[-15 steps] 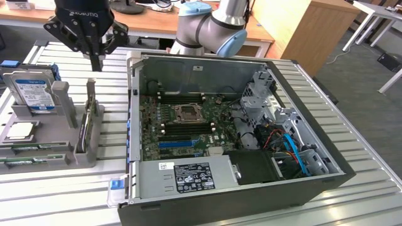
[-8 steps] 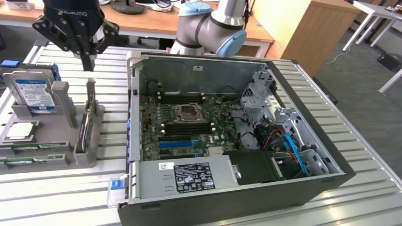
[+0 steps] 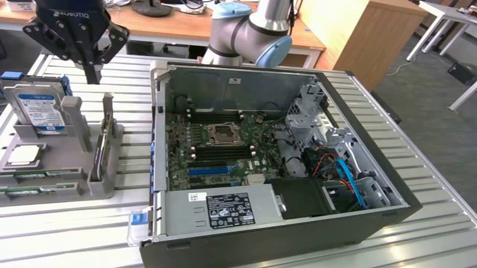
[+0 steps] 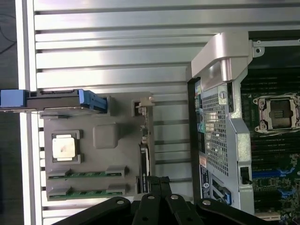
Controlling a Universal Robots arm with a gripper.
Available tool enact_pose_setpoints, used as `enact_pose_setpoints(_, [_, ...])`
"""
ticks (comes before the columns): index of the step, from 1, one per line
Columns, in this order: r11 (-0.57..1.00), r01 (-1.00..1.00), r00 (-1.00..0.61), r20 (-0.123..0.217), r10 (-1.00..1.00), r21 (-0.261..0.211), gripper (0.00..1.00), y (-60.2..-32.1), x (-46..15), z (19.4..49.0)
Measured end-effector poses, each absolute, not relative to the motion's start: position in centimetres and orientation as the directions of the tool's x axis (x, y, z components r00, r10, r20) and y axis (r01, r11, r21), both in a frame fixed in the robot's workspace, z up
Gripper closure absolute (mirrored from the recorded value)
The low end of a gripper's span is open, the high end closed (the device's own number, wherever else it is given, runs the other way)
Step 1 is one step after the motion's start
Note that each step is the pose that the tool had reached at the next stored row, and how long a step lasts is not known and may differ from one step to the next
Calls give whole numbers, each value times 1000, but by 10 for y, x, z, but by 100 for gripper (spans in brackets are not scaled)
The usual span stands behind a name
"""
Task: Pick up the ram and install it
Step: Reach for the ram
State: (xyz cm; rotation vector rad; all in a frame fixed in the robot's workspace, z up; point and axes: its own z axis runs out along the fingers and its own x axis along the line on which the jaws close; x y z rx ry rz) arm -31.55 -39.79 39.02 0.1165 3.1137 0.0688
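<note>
- Two ram sticks stand on edge and parallel in grooves of a grey holder [image 3: 44, 198] [image 4: 105, 136] on the slatted surface [image 3: 75, 223] [image 4: 117, 61], at the exterior view's left of the open computer case [image 3: 246, 245] [image 4: 220, 56].
- Inner ram stick [image 3: 41, 175] [image 4: 87, 174]: long, thin green board, just beside the processor [image 3: 26, 155] [image 4: 65, 147]; its ends sit under grey clips.
- Outer ram stick [image 3: 37, 190] [image 4: 87, 192]: same look, along the holder's edge.
- Claw [image 3: 93, 74] [image 4: 158, 185] hangs above the holder, fingers drawn together on nothing, apart from both sticks.
- Hard drive [image 3: 37, 111] [image 4: 65, 101], blue-white label, stands upright in the holder.
</note>
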Motion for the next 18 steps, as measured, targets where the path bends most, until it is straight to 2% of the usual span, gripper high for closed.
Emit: enact_pose_setpoints(18, [996,74,-997,-23,75,45,89,-398,-347,389])
